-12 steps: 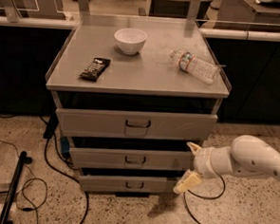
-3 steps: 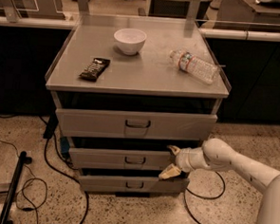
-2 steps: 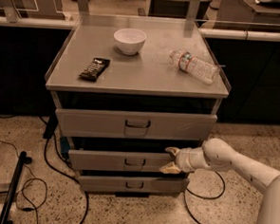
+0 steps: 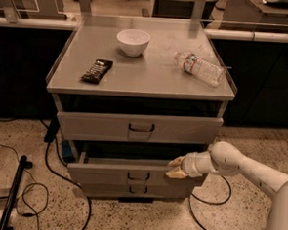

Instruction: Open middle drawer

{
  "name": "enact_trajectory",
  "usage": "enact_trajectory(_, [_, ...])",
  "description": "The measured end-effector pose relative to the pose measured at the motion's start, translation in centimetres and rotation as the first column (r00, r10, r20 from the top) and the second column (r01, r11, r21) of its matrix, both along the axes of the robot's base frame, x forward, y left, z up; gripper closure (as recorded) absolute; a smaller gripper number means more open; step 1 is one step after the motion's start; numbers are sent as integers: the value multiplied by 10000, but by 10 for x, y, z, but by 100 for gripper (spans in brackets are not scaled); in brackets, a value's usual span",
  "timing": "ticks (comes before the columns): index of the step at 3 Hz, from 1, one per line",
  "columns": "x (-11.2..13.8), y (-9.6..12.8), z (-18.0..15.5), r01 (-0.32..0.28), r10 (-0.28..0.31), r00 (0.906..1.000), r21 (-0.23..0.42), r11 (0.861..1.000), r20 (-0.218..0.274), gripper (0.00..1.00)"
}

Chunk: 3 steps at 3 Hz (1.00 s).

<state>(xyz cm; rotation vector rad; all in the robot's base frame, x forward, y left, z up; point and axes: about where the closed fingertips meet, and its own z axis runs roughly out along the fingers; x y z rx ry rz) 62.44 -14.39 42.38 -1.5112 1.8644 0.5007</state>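
Middle drawer: wide grey metal drawer (image 4: 106,174) with a small dark loop handle (image 4: 138,175), second in the cabinet and partly out.
Gripper: pale two-finger gripper (image 4: 176,167) at the drawer front's top edge, right of the handle. It is closed on that edge.
Risk: an off-centre pull may skew and jam the drawer, or the hold may slip off the edge.

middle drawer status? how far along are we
Done: the middle drawer is partly out, its front ahead of the bottom drawer, with a dark gap open above it.
In hand: the tool sits at the top edge of that front, towards its right end, not on the loop handle.
Left: most of the pull, judging by how little of the inside shows.
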Motion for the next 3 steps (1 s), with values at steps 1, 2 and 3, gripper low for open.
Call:
enact_trajectory(1, [-6,-2,-1,-1,1,10000,41,10000,-33,100])
enact_trajectory(2, [-20,-6,-2,-2,4,9999,143,9999,-115,100])
enact_trajectory(3, [-22,-7,11,61,-66,9997,217,9997,245,100])
